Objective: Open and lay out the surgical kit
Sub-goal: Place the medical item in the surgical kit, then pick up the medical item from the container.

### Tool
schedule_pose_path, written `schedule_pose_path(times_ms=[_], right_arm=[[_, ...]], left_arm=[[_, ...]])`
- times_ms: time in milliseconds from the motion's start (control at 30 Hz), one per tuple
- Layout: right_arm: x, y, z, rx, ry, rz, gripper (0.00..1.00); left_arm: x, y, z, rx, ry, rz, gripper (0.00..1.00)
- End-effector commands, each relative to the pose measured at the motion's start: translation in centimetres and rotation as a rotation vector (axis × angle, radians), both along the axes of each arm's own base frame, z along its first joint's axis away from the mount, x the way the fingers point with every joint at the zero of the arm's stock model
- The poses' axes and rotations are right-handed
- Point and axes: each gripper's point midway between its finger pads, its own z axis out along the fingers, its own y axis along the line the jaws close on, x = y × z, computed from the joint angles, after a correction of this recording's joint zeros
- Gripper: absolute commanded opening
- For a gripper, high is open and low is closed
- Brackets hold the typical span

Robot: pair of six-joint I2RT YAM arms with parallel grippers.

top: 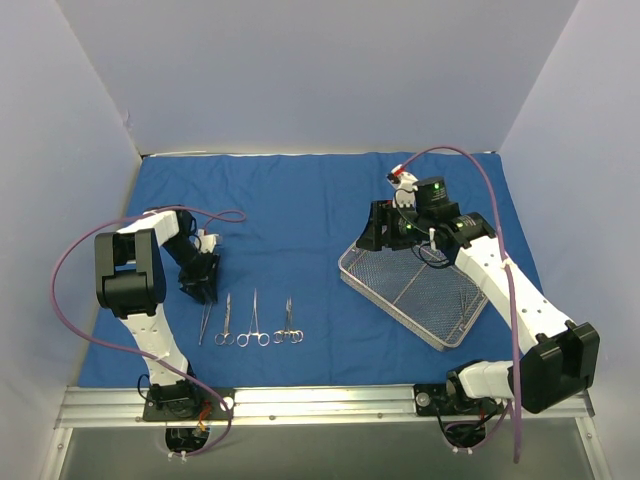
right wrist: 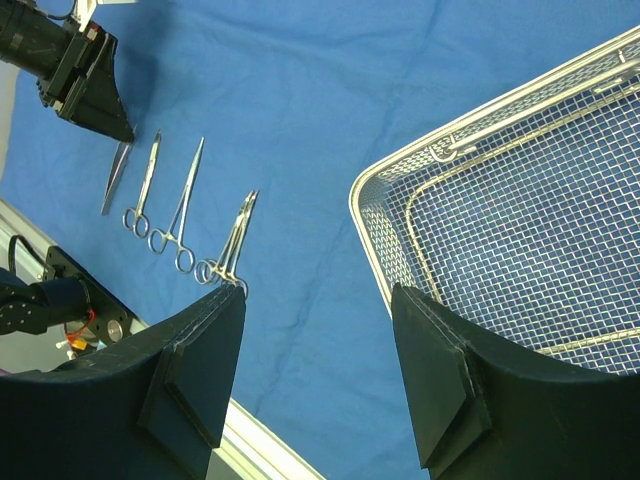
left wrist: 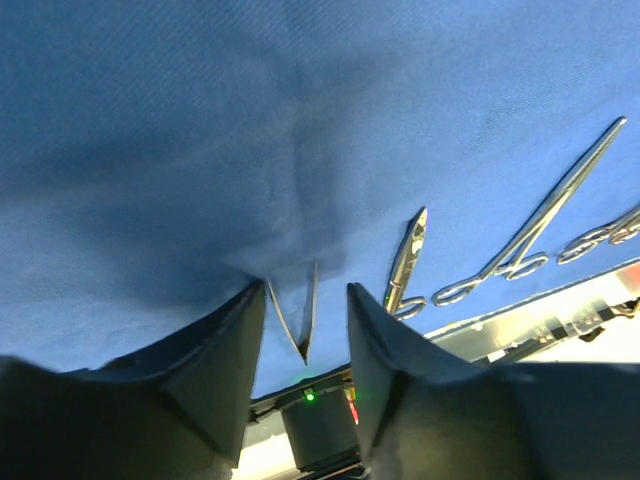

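Overhead view of a table covered by one royal-blue cloth wrap [top: 300,200], spread flat. Two robot arms reach in from the near edge.

Four steel instruments lie in one row at about 7 o'clock on the cloth, side by side and apart, tips pointing away from the arms. There is one pair of tweezers [right wrist: 114,178] at the left end, then three ring-handled forceps: the left forceps [top: 226,318], the middle forceps [top: 254,315] and the right forceps [top: 289,318]. The right forceps looks thicker, and I cannot tell whether a second one lies on it.

One silver wire-mesh tray [top: 425,300] sits at about 3 o'clock, turned at an angle. A thin steel piece lies inside it, too small to identify.

The left end effector [left wrist: 306,290] is low over the cloth, jaws parted, with the tweezers lying between its fingers. The right end effector [right wrist: 318,292] hovers by the tray's far-left corner, jaws apart and gripping nothing.
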Motion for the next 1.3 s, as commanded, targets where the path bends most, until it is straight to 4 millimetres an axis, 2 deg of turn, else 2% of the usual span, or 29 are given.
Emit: schedule_pose_path(times_ms=[0,200,300,433,567,600,633,667,767,800,833,900,933,1000,1033,1100,1133,1167,1200,1267], right_arm=[[0.4,0.0,1.3,0.014,-0.044,0.009,0.61],[0.7,-0.3,1.4,0.009,-0.04,-0.003,0.61],[1.3,-1.0,0.9,-0.019,-0.025,-0.041,0.61],[2.7,-3.2,0.3,-0.086,-0.005,-0.14,0.62],[4.0,-7.5,-1.9,-0.212,0.037,-0.301,0.62],[3.8,-8.5,-2.7,-0.238,0.069,-0.332,0.61],[3.9,-10.2,-3.3,-0.258,0.094,-0.384,0.61],[3.6,-11.4,-4.2,-0.285,0.121,-0.418,0.6],[2.6,-14.0,-5.6,-0.341,0.169,-0.5,0.59],[1.8,-14.7,-6.7,-0.361,0.197,-0.52,0.58],[1.4,-15.6,-7.0,-0.369,0.21,-0.562,0.57],[-0.2,-17.6,-8.5,-0.416,0.263,-0.644,0.54],[-0.8,-18.2,-8.9,-0.409,0.284,-0.678,0.54],[-1.9,-20.7,-9.4,-0.384,0.327,-0.793,0.52],[-2.6,-21.1,-10.4,-0.382,0.361,-0.812,0.51],[-2.3,-21.6,-11.4,-0.382,0.387,-0.839,0.5],[-2.5,-21.7,-12.6,-0.378,0.426,-0.856,0.5],[-2.6,-21.9,-13.2,-0.348,0.458,-0.889,0.49],[-2.2,-22.8,-13.6,-0.286,0.475,-0.959,0.49],[-3.0,-23.5,-15.1,-0.286,0.513,-1.008,0.49]], left_arm=[[0.6,1.2,-0.1,0.051,-0.034,-0.019,0.5],[1.3,1.8,1.3,0.085,-0.075,-0.005,0.56],[2.1,2.5,2.7,0.113,-0.126,0.01,0.59],[4.2,3.6,5.6,0.166,-0.233,0.084,0.63],[7.1,3.6,9.6,0.172,-0.377,0.183,0.65],[7.6,3.1,10.3,0.156,-0.404,0.201,0.66],[8.2,2.6,11.9,0.139,-0.452,0.245,0.66],[8.9,2.2,12.7,0.128,-0.497,0.266,0.94],[9.7,1.1,15.8,0.151,-0.634,0.303,0.94],[9.7,-0.3,16.5,0.14,-0.663,0.304,0.94],[9.8,-0.4,17.7,0.164,-0.73,0.319,0.94],[9.6,-2.2,19.1,0.129,-0.787,0.322,0.94],[9.6,-3.4,20.7,0.108,-0.857,0.308,0.94],[9.6,-4.5,21.9,0.07,-0.903,0.306,0.94],[9.8,-5.2,22.5,0.041,-0.929,0.296,0.94],[9.8,-6.5,23.3,-0.019,-0.942,0.258,0.94],[9.9,-7.3,23.9,-0.063,-0.964,0.234,0.94],[9.4,-8.9,24.2,-0.153,-0.953,0.189,0.94],[9.2,-9.6,24.6,-0.187,-0.957,0.16,0.94],[8.8,-11.5,25.2,-0.251,-0.964,0.101,0.94]])
